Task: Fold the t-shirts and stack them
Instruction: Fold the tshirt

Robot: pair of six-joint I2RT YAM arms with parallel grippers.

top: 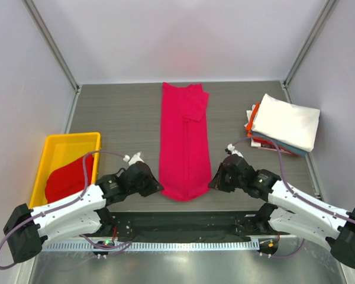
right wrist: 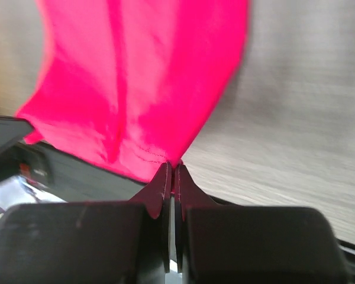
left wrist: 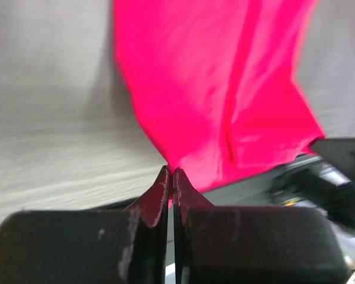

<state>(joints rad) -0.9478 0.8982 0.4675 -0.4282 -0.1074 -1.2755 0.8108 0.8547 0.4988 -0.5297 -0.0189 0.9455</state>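
- The magenta t-shirt point(top: 184, 145) lies mid-table point(top: 118, 112) as a long narrow strip with the sleeves tucked in. The collar end is far from the arms and the hem is right at the near edge.
- The left gripper point(left wrist: 170, 173) sits at the hem's left corner. Its fingers point(left wrist: 157, 198) are pressed together with a bit of pink cloth nipped at the very tips (the wrist view is blurry, but the pinch is plain enough).
- The right gripper point(right wrist: 172, 165) mirrors it at the hem's right corner, with its fingers point(right wrist: 160, 189) squeezed onto the edge of the cloth the same way.
- Why both corners? My guess is that holding the two near corners lets the arms carry the hem up and over toward the collar evenly, so the strip halves crosswise without skewing.
- Only the fingertips have hold of thin cloth, so I reckon a corner could slip out if one arm pulls ahead of the other.
- The folded pile is on the right side of the table, with a white shirt point(top: 287, 121) on top and an orange shirt point(top: 252, 118) and a light blue shirt point(top: 296, 152) peeking out underneath. It sits well apart from the strip, and it's probably where this one ends up.
- A dark red shirt point(top: 68, 177) is bunched in the yellow tray point(top: 59, 145) on the left, unfolded and next in line, I'd say.
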